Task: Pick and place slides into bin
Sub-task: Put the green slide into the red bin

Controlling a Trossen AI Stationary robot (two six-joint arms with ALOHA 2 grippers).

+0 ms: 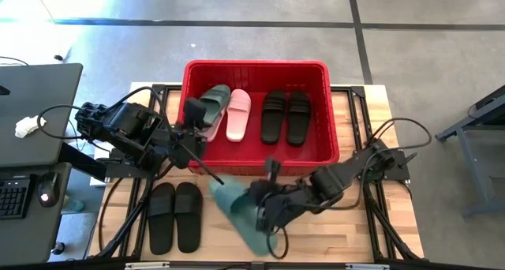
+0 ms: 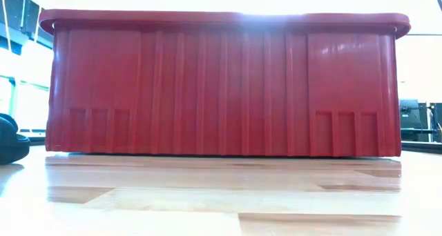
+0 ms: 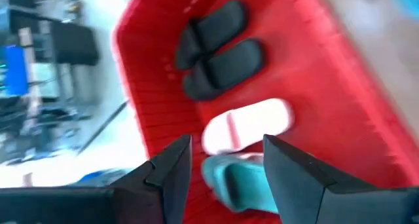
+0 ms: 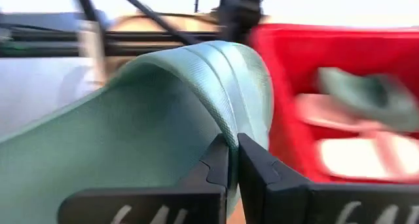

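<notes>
Right tool (image 1: 264, 211) sits just outside the bin's (image 1: 331, 155) near wall, clamped on the strap edge of a green slide (image 1: 237, 207); in the right wrist view the fingers (image 4: 219, 162) pinch the arched strap w/ almost no gap. The slide hangs tilted, clear of the tabletop (image 1: 347, 223), toe end dipping away from the bin.

Left tool (image 1: 193, 132) is over the bin's left end, jaws apart, nothing betw. them, above the other green slide (image 1: 211, 103), which lies on the left pink slide (image 1: 237, 116). One black pair (image 1: 286, 116) is inside the bin, right of the pink; another black pair (image 1: 175, 216) is outside on the tabletop, off the bin's near-left corner.

Handling, as a guess: slides look light, rubbery, bendy, so they'll flop and swing. The strap is the best hold; a thin edge pinch could slip, a deeper bite is prob. safer.
</notes>
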